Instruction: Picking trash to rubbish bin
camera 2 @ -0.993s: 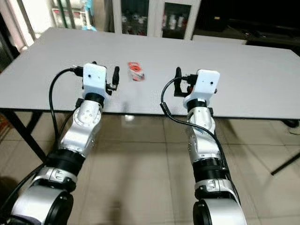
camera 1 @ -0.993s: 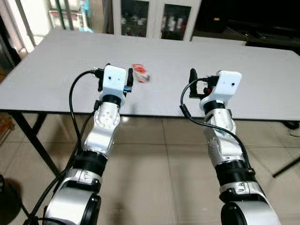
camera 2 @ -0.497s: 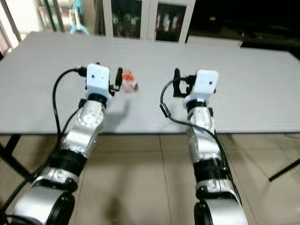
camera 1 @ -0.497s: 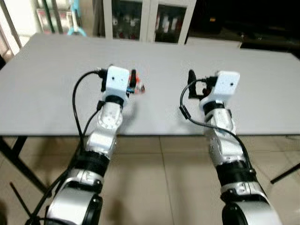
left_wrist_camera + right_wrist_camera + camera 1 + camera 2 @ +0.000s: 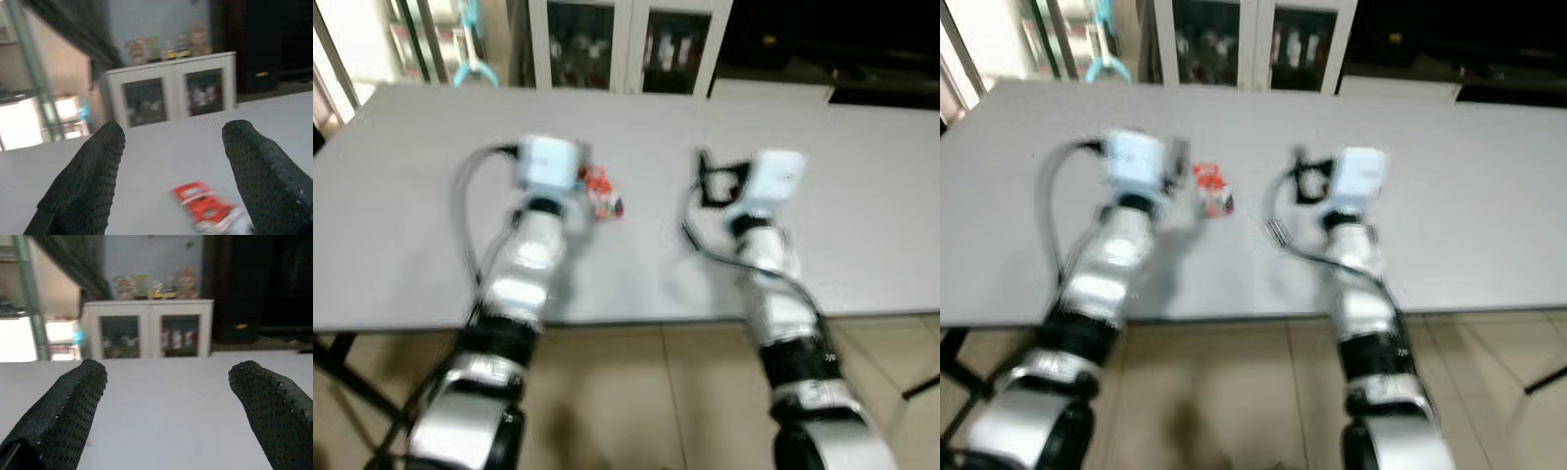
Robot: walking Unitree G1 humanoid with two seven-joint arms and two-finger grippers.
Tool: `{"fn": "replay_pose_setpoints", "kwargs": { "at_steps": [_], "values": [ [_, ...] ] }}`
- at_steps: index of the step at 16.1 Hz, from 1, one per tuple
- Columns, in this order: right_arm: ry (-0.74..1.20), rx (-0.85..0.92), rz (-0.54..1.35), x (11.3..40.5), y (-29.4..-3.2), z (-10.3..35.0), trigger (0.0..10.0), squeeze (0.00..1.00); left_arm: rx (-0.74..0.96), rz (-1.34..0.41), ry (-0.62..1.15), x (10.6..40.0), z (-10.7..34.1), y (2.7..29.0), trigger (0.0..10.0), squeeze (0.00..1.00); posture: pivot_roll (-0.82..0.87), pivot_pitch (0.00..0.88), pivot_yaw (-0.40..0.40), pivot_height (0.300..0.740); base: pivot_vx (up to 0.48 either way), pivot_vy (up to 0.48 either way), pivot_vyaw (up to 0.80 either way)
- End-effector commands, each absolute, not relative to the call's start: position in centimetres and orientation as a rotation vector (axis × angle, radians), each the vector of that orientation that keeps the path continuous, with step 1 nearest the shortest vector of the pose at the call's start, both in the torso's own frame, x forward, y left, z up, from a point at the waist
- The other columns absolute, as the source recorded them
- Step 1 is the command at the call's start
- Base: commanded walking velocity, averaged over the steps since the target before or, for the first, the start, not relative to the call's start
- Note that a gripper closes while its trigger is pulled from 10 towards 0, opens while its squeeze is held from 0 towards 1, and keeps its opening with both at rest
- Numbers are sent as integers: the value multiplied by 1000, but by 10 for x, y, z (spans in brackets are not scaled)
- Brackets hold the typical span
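Closer now: left gripper (image 5: pixel 171 161) has neared the wrapper (image 5: pixel 603 190), which lies on the table (image 5: pixel 391 196) just ahead between its spread fingers. Right gripper (image 5: pixel 166 401) hovers released. Lower left squarely over it, then pinch low.

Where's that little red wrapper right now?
The red wrapper lies on the grey table, just ahead of the left gripper, whose open fingers frame it in the left wrist view.
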State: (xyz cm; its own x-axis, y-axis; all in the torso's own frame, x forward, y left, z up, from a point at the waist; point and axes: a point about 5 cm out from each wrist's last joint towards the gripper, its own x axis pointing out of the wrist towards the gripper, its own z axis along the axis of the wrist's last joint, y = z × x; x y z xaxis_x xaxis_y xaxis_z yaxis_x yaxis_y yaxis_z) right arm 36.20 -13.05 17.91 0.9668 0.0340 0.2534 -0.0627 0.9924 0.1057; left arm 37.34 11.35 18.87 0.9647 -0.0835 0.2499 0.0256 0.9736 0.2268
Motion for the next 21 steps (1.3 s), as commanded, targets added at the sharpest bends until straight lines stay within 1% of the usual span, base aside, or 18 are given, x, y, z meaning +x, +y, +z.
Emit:
{"fn": "replay_pose_setpoints", "kwargs": {
  "at_steps": [1,10,12,14,19,21],
  "values": [
    [-271,131,71,362,-123,185,10000,0,239,-37,-269,375,194,123,10000,0,-60,36,-99,740,480,0,0],
    [-260,137,74,361,-122,182,10000,0,232,-64,-251,373,187,118,10000,0,-59,38,-96,740,459,0,0],
    [-258,138,75,361,-122,181,10000,0,206,-104,-242,370,185,112,10000,0,-57,35,-97,740,0,0,0],
    [-255,137,78,360,-121,180,10000,0,169,-152,-190,366,175,105,10000,0,-55,30,-96,740,0,0,0],
    [-247,136,90,361,-118,178,10000,0,-69,-228,14,362,151,100,10000,0,-53,29,-96,740,0,0,0],
    [-241,135,92,360,-117,177,10000,0,-93,-269,115,361,140,100,10000,0,-53,35,-95,740,0,0,0]
  ]
}}
